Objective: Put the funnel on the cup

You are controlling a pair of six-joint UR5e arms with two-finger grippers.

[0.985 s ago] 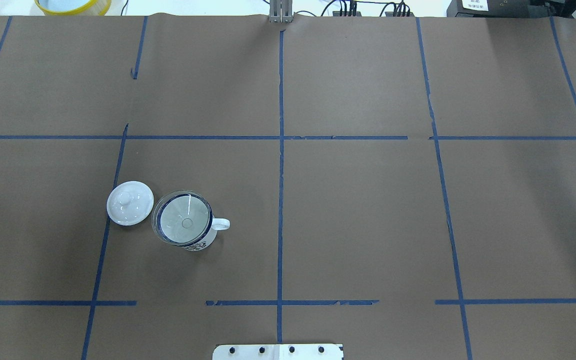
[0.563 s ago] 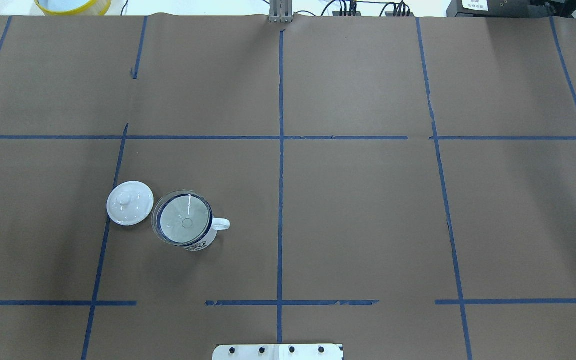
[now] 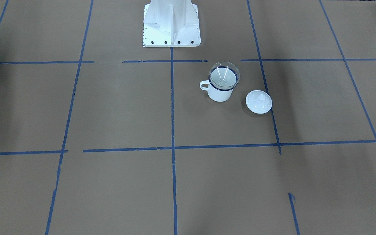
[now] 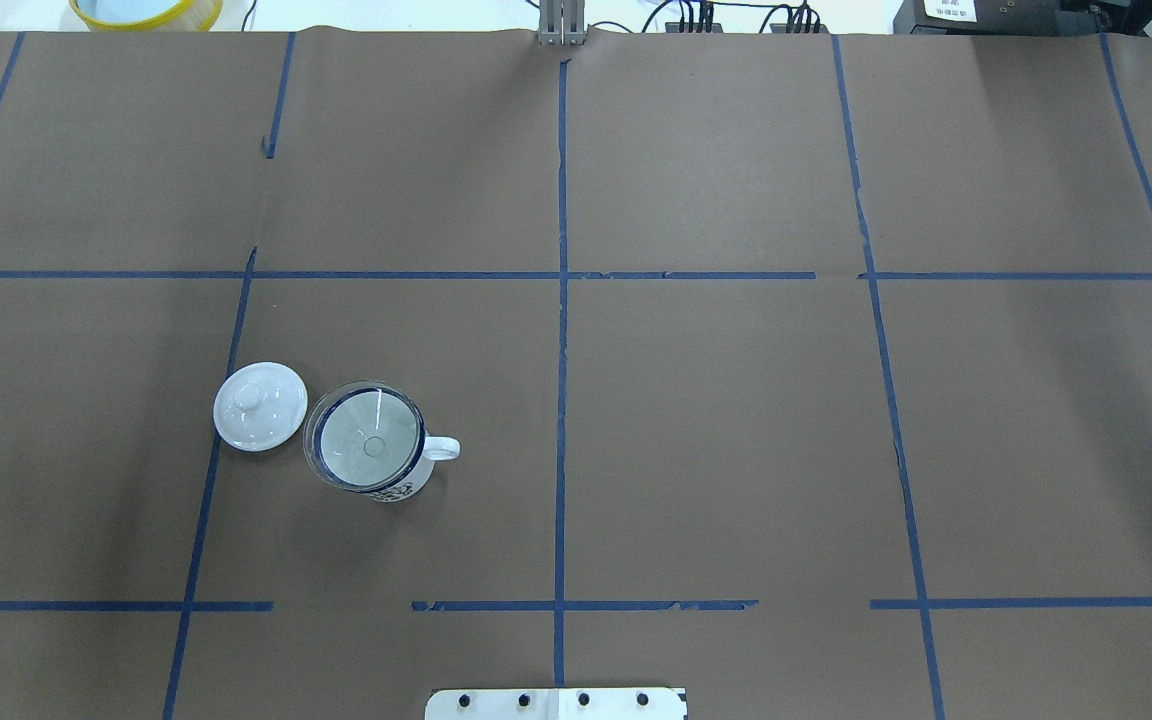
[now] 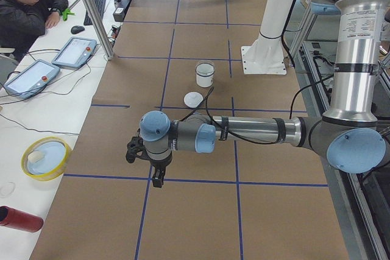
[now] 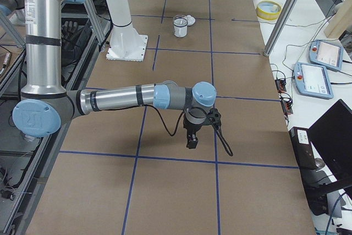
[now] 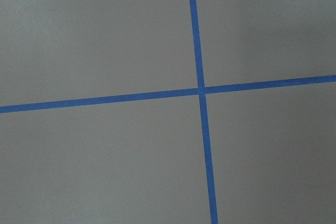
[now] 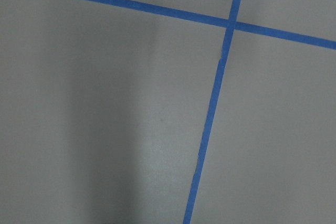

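Two task things sit together in the front-facing view. The funnel (image 3: 224,74) rests in the mouth of the cup (image 3: 220,94), its clear bowl seated on the dark-blue rim. The cup stands upright on the table (image 3: 109,107), on the robot's left half, with its handle toward that view's left. A white lid (image 3: 258,101) lies flat just beside the cup with a small gap between them, and the robot's base (image 3: 171,26) stands at the top edge.

From overhead, the funnel's bowl covers the cup's opening. The lid lies to its left over a blue tape line (image 4: 198,520), and the handle points right.

The exterior left view shows the left arm (image 5: 256,131) stretched well above the table. The left gripper (image 5: 157,178) hangs pointing down near a tape crossing, well apart from the cup. I cannot tell whether its fingers are spread or pressed together. An operator (image 5: 27,4) sits at the side desk.

In the exterior right view the right arm (image 6: 121,97) reaches out likewise. The right gripper (image 6: 191,140) points down over the brown paper, well apart from the cup at the far end. I cannot tell how its fingers stand either.

Both wrist views show brown paper crossed by blue tape.
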